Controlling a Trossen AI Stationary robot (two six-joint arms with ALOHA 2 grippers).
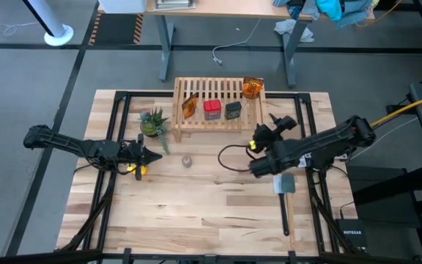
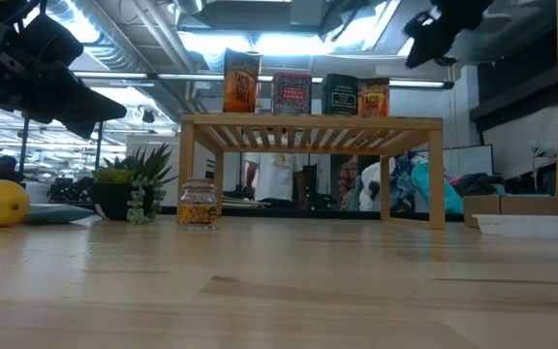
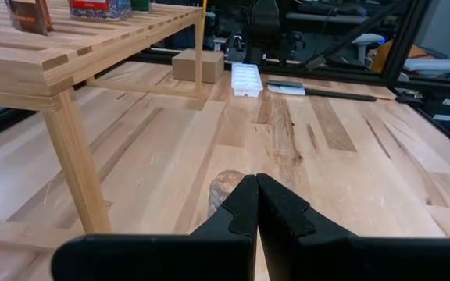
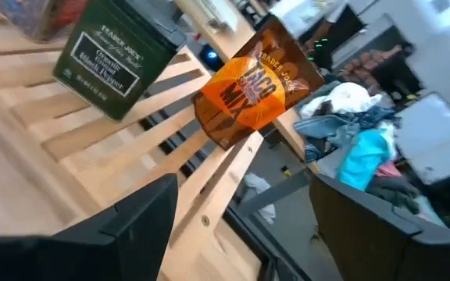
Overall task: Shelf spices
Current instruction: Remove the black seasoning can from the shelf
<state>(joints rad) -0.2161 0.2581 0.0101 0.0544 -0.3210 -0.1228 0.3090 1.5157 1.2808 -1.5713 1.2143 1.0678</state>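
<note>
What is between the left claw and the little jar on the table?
Nothing: in the high view, only bare table lies between the left gripper and the jar.

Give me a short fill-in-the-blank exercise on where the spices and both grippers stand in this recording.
1. The number of spice containers standing on the shelf is ____.
2. The small clear jar is not yet shelved; it stands on the ____.
3. The left gripper, beside the potted plant, has its fingers ____.
4. The right gripper is open near the orange packet whose label reads ____ mix.

Missing words: four; table; shut; taco
</note>
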